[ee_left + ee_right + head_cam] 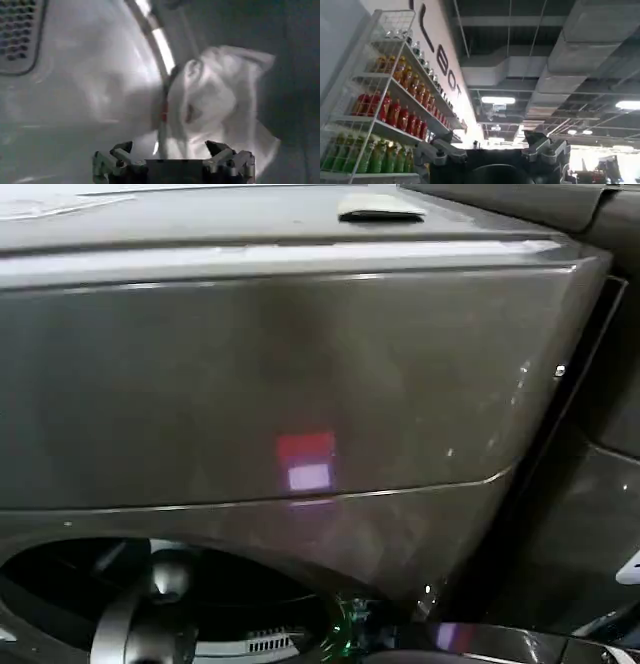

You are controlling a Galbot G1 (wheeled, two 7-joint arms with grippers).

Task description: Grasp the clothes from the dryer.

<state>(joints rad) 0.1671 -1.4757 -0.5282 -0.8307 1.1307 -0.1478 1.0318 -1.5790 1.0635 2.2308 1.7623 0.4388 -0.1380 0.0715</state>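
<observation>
While the head camera looks down on the dryer (300, 374), its smooth bronze-grey metal front glossy with a pink-and-white reflection, the round porthole opens dark at seven o'clock in that view, and a rounded grey arm joint pushes into it. Inside the drum, the left gripper (173, 152) hangs with its dark, notched fingers spread wide and nothing between them. Just beyond those fingertips, toward one o'clock in the head-view sense of forward and right, lie the clothes (215, 100): a soft, crumpled white garment, folded into rounded lobes and creases, slumped against the drum's curved wall. A shiny ribbed metal vane (160, 42) runs along the wall beside the fabric, and a perforated panel (17, 32) of small holes sits well apart from it. The right gripper (492, 152) points upward at ceiling ducts, fingers parted and empty, beside a white wire shelf (385, 95) of coloured bottles.
</observation>
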